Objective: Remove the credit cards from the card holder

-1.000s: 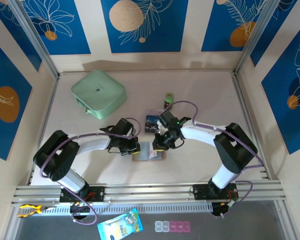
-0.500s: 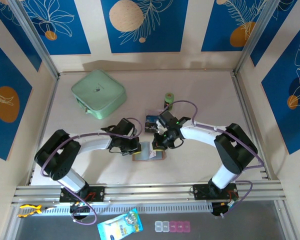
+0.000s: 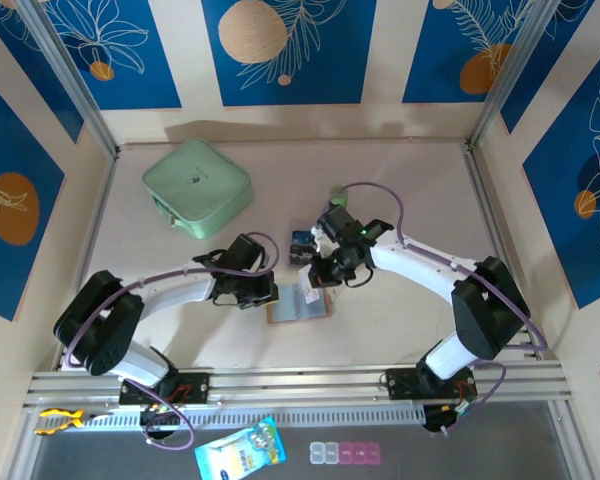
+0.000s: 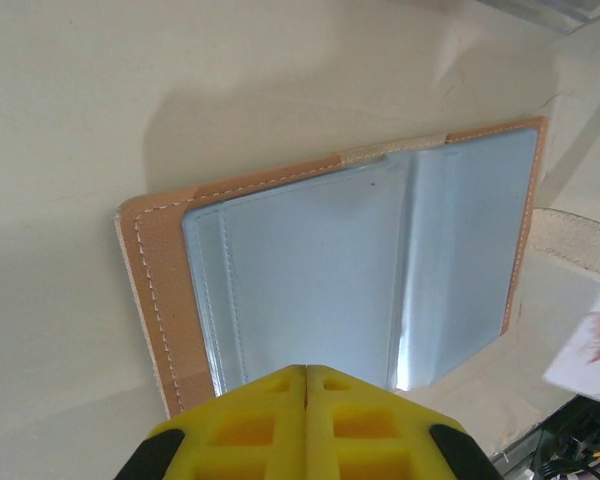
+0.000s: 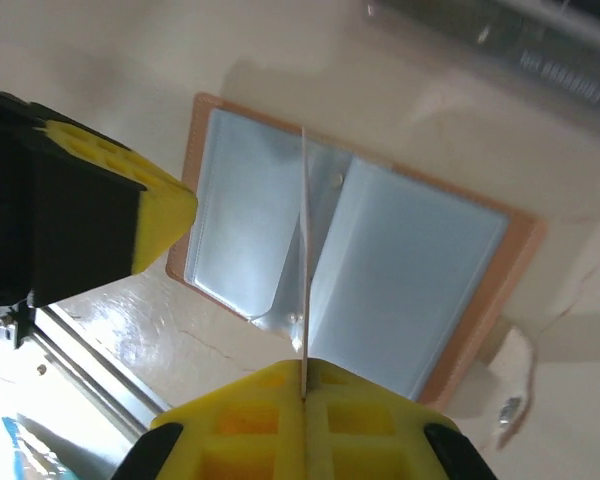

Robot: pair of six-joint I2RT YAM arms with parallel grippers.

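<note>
The card holder (image 3: 298,306) lies open on the table, tan-pink with grey clear sleeves (image 4: 310,270) (image 5: 400,280). My right gripper (image 5: 303,372) (image 3: 323,277) is shut on a thin pale credit card (image 5: 304,250), seen edge-on and standing above the holder's middle fold. The same pale card (image 4: 588,345) hangs at the right edge of the left wrist view. My left gripper (image 4: 306,372) (image 3: 266,291) is shut with nothing between its fingers, its tips over the holder's left sleeve. Blue and dark credit cards (image 3: 301,244) lie just behind the holder.
A mint-green square case (image 3: 197,187) sits at the back left. A small green bottle (image 3: 337,195) stands behind the right arm. On the front ledge lie a blue packet (image 3: 240,450) and a pill box (image 3: 345,453).
My right gripper has drawn up and back from the holder with the pale card in it. The left arm has shifted slightly, its gripper staying at the holder's left side.
</note>
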